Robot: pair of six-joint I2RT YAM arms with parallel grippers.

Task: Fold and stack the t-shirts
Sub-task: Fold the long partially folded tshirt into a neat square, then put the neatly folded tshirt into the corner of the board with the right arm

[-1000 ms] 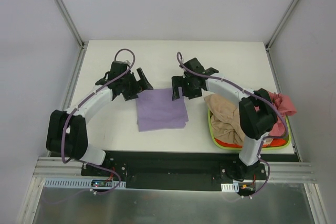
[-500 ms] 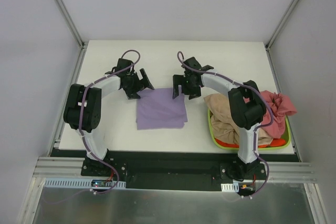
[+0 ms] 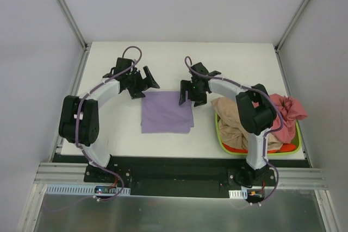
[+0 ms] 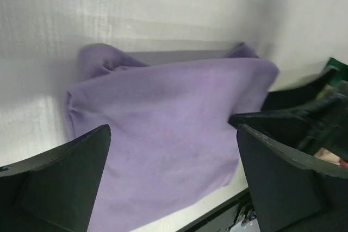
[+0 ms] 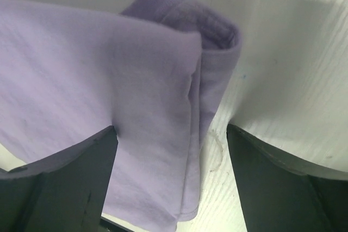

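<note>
A lavender-purple t-shirt (image 3: 166, 113) lies folded into a rectangle mid-table. My left gripper (image 3: 144, 86) hovers open just off its far left corner; in the left wrist view the shirt (image 4: 168, 129) fills the space beyond the spread fingers (image 4: 54, 183). My right gripper (image 3: 185, 95) stands open at the far right corner. In the right wrist view its jaws straddle the layered edge of the shirt (image 5: 109, 80), one finger (image 5: 60, 183) over the cloth, the other over bare table. A tan t-shirt (image 3: 234, 115) and a pinkish-red t-shirt (image 3: 288, 107) lie heaped at the right.
A lime-green basket (image 3: 219, 137) at the table's right front holds the heaped shirts, the pinkish-red one spilling over its far right side. The right arm's elbow stands over the basket. Grey walls and metal posts close in the white table (image 3: 239, 63).
The left arm has swung its elbow outward and its gripper has drawn slightly back from the shirt's corner. The right gripper stays at its corner, its jaws a little narrower.
</note>
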